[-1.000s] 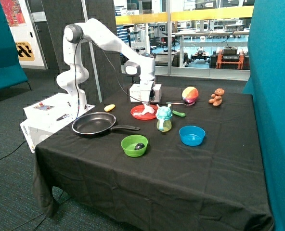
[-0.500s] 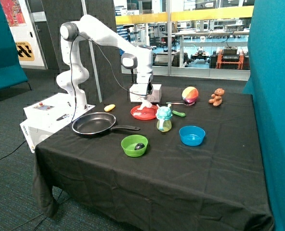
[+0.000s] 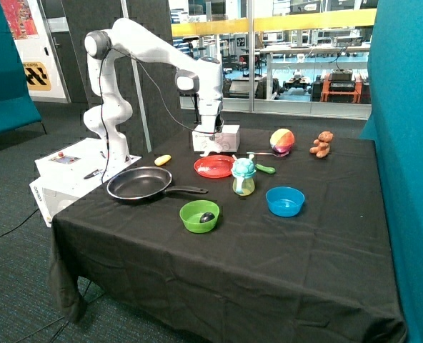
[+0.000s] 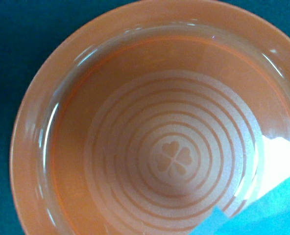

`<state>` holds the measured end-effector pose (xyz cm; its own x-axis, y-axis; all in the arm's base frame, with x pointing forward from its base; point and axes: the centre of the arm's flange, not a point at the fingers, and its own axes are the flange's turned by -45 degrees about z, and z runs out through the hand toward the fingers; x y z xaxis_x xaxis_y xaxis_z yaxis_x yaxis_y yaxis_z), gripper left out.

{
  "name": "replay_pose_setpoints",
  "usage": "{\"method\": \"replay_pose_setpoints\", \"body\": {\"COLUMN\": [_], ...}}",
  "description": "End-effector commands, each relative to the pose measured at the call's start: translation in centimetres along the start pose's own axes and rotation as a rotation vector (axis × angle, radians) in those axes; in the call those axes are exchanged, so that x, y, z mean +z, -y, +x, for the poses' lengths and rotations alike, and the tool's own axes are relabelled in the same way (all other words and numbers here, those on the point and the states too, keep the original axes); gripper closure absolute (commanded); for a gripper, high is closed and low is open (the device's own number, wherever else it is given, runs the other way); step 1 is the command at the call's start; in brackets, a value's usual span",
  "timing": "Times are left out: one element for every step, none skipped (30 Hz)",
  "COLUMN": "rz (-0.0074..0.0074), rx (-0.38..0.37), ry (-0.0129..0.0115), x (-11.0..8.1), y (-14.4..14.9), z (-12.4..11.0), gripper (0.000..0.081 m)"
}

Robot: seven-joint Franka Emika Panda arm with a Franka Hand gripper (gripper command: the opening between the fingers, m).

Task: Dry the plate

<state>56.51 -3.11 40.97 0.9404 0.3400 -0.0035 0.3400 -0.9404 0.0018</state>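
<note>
The red plate [image 3: 214,166] lies flat on the black tablecloth, between the frying pan and the cup. In the wrist view the plate [image 4: 169,156] fills the frame, showing pale rings and a clover mark. My gripper [image 3: 211,146] hangs just above the plate's far edge, in front of the white box. It is shut on a pale cloth, which is hard to tell from the box in the outside view. A corner of the cloth [image 4: 277,205] shows in the wrist view. The fingers themselves are out of the wrist view.
A white box [image 3: 219,137] stands right behind the plate. A black frying pan [image 3: 140,184], a green bowl [image 3: 199,215], a blue bowl [image 3: 284,201] and a lidded cup [image 3: 244,176] stand nearby. A coloured ball [image 3: 281,141] and a toy bear [image 3: 322,143] are at the back.
The gripper has risen off the plate and moved back toward the white box, taking the cloth with it. The plate's surface now lies bare.
</note>
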Motion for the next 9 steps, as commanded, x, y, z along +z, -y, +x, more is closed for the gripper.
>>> {"method": "replay_pose_setpoints", "body": {"rz": [0.0018, 0.0018, 0.0017, 0.0017, 0.0017, 0.0017, 0.0017, 0.0017, 0.0017], "rx": [-0.017, -0.017, -0.019, -0.019, -0.022, -0.022, -0.026, -0.029, -0.031], "ry": [-0.0035, -0.0035, -0.0035, -0.0035, -0.0035, -0.0035, -0.0035, -0.0035, -0.0035], "x": [-0.93, -0.93, -0.93, -0.92, -0.91, -0.91, -0.90, -0.91, -0.91], "y": [-0.31, -0.34, -0.37, -0.38, -0.37, -0.36, -0.34, -0.30, -0.26], "z": [-0.08, 0.01, 0.11, 0.19, 0.27, 0.31, 0.36, 0.41, 0.44], "gripper": [0.0808, 0.0808, 0.0808, 0.0808, 0.0808, 0.0808, 0.0808, 0.0808, 0.0808]}}
